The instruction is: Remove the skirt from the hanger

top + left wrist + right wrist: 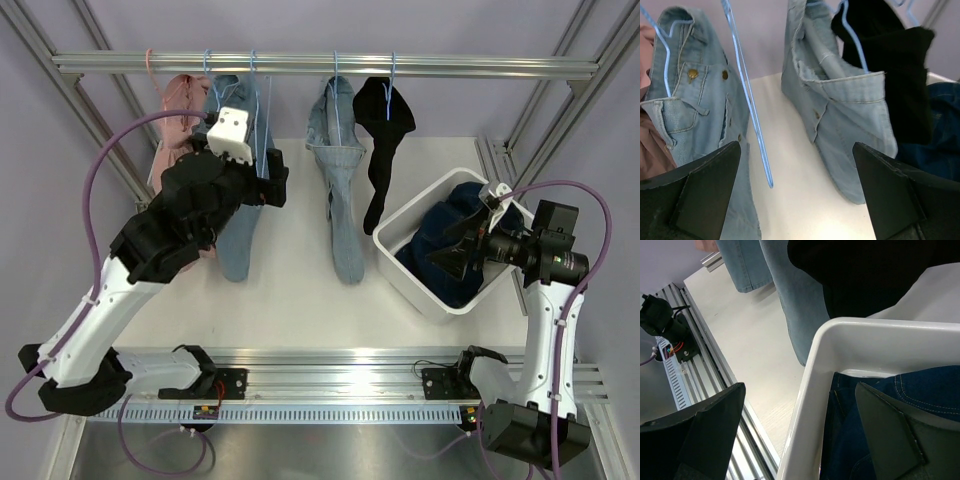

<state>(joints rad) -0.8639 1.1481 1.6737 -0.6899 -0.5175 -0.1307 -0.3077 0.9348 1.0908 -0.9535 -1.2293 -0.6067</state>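
Observation:
Garments hang on blue hangers from the rail (pixel 320 65). A light denim skirt (pixel 236 225) hangs at the left, and in the left wrist view (pixel 695 100) it sits by my left finger. A bare blue hanger (pixel 747 110) hangs just right of it. A second light denim garment (pixel 342 190) hangs in the middle, also in the left wrist view (pixel 840 110). My left gripper (pixel 268 188) is open and empty, facing the gap between the two denim pieces (pixel 800 200). My right gripper (pixel 452 255) is open and empty, straddling the bin's left rim (pixel 797 440).
A pink garment (pixel 178 120) hangs far left and a black one (pixel 385 130) right of the middle denim. A white bin (pixel 400 265) at the right holds dark blue denim (pixel 450 240); its rim (pixel 840 340) fills the right wrist view. Frame posts stand at both sides.

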